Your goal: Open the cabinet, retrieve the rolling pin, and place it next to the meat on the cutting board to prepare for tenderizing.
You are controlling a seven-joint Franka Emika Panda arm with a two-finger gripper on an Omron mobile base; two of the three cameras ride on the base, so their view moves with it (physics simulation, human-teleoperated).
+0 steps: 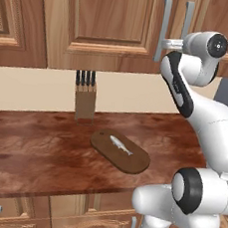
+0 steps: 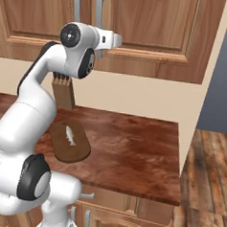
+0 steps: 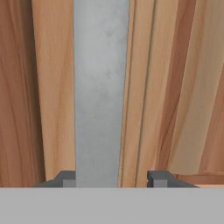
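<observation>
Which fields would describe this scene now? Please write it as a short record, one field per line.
cabinet: doors closed
handle: grey bar, between the end effector fingertips
end effector state: partly closed around the handle; one fingertip is at the bar's edge, the other apart from it, so the grip is not firm yet
cutting board: flat on the counter
meat: lying on the board
knife block: upright at the wall
rolling pin: not taken out yet

The arm (image 1: 179, 88) reaches up and forward, wrist level, jaws apart, not fully closed.
</observation>
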